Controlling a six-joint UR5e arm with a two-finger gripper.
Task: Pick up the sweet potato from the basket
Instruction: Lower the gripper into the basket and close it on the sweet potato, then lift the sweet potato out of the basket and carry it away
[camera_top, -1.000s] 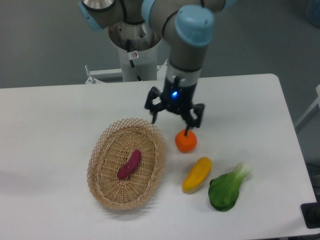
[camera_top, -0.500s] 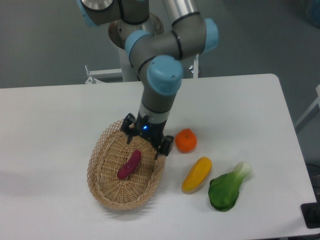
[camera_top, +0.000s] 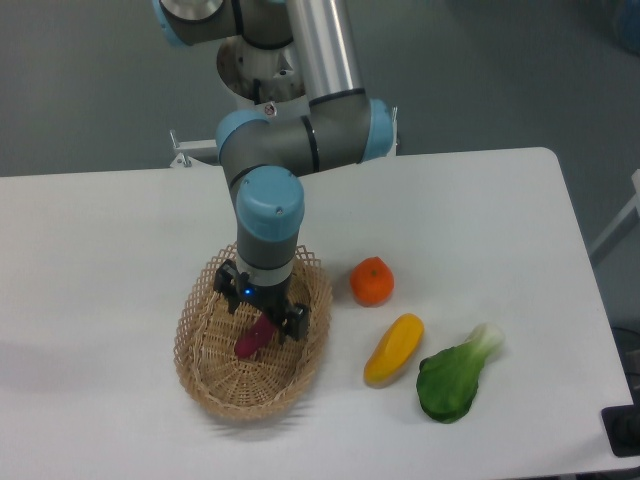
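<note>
while the gripper (camera_top: 262, 317) is above the basket (camera_top: 205, 375), i see its jaws apart, over the upper end of the sweet potato (camera_top: 252, 340).

The basket (camera_top: 205, 352) is set left of centre on the surface (camera_top: 110, 250). The sweet potato (camera_top: 253, 339) is seen lying inside it, partly hidden under the pincer (camera_top: 261, 312), which is positioned over the basket. An orange (camera_top: 372, 281) is placed right of the basket; a squash (camera_top: 393, 348) lies nearer the front, with a bok choy (camera_top: 455, 376) further right.
</note>
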